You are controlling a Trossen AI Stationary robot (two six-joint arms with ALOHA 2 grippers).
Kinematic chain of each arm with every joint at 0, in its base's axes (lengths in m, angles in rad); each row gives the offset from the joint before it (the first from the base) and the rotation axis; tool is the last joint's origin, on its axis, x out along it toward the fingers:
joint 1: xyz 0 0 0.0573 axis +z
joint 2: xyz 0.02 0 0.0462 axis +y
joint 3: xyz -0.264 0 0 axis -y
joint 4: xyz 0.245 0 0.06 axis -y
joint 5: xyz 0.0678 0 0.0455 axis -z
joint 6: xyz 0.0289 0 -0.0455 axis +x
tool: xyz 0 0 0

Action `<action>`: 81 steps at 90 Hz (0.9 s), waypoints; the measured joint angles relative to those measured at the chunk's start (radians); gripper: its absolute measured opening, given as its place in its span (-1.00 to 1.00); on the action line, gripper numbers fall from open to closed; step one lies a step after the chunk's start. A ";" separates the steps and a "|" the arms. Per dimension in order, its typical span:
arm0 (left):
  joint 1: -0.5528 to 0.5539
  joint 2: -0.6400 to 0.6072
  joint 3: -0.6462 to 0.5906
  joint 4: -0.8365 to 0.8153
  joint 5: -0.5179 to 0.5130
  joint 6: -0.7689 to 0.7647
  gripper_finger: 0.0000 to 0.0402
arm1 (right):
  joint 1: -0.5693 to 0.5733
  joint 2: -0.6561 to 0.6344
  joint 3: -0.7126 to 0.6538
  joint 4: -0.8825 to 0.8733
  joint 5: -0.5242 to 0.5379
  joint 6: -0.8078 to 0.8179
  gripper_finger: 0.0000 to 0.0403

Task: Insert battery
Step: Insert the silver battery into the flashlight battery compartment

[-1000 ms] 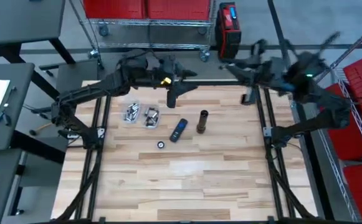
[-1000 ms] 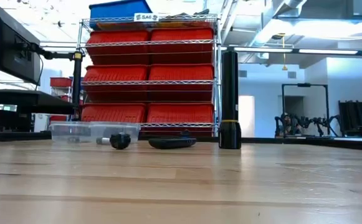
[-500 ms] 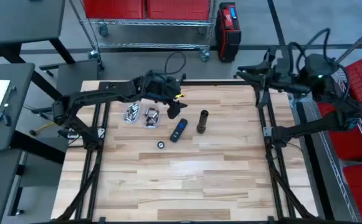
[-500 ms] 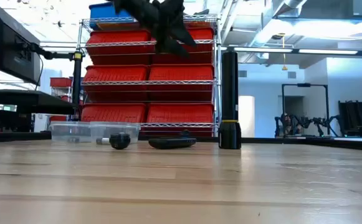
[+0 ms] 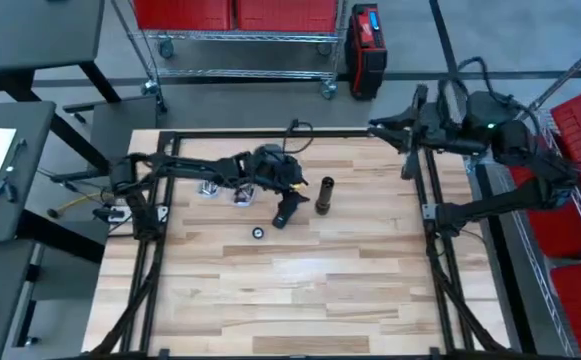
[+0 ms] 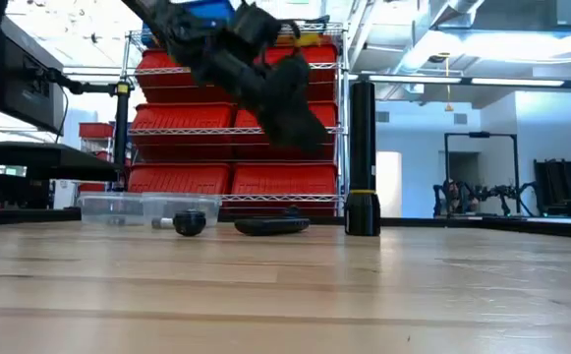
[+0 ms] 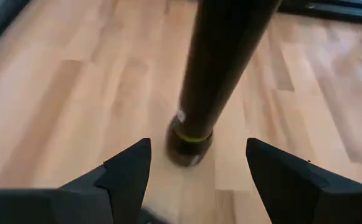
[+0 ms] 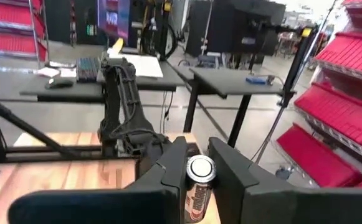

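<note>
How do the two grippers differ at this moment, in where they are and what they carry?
The left gripper is low over the table beside the upright flashlight body, its fingers spread with nothing between them. The right gripper is up at the table's far right edge, away from the parts, with its fingers closed on a battery. Both are dark two-finger grippers.

Left gripper [image 5: 292, 203] reaches low over the table's middle, fingers spread. Right gripper [image 5: 378, 127] hangs raised at the far right, pinched closed.
</note>
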 joint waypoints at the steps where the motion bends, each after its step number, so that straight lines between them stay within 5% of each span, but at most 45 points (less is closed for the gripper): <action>1: -0.001 0.006 0.000 0.009 0.004 -0.002 0.20 | 0.001 0.000 0.000 0.000 0.000 0.000 -0.82; 81: -0.024 0.206 0.020 0.322 0.028 0.042 0.20 | 0.005 -0.004 0.001 0.010 0.001 0.027 -0.82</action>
